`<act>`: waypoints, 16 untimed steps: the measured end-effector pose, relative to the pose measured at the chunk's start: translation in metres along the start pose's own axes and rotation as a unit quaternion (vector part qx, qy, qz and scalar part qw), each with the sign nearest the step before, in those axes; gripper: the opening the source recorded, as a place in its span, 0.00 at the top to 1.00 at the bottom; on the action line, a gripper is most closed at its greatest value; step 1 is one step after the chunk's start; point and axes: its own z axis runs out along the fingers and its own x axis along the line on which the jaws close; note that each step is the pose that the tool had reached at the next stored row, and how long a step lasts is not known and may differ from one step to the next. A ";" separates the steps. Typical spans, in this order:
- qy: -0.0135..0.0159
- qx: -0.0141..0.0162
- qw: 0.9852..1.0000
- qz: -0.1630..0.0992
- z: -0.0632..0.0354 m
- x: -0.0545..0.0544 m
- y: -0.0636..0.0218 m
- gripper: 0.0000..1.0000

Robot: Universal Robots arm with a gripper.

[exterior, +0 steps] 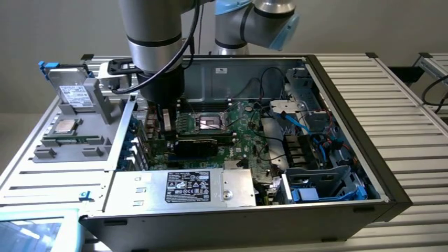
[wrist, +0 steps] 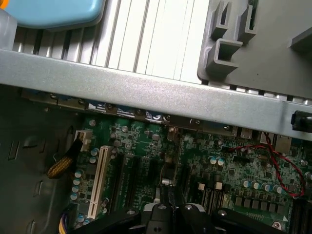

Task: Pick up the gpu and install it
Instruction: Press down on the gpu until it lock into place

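The gripper (wrist: 171, 207) is squeezed shut, low inside the computer case (exterior: 336, 94), just above the green motherboard (wrist: 229, 170). The gpu (exterior: 203, 144) stands upright on that board, right beside it.

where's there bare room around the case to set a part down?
Free: slatted table top on the exterior view's right of the open case. Grey fixture tray on its left is partly taken. Crowded: the motherboard, with cables and the shut gripper low over it.
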 end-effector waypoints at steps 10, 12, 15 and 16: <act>0.000 0.000 1.000 0.000 0.0053 0.000 -0.0002 0.88; 0.000 0.000 1.000 0.000 0.0055 0.000 -0.0002 0.88; 0.000 -0.001 1.000 0.000 0.0043 0.000 -0.0002 0.88; 0.000 -0.002 1.000 0.000 0.0024 0.000 -0.0001 0.88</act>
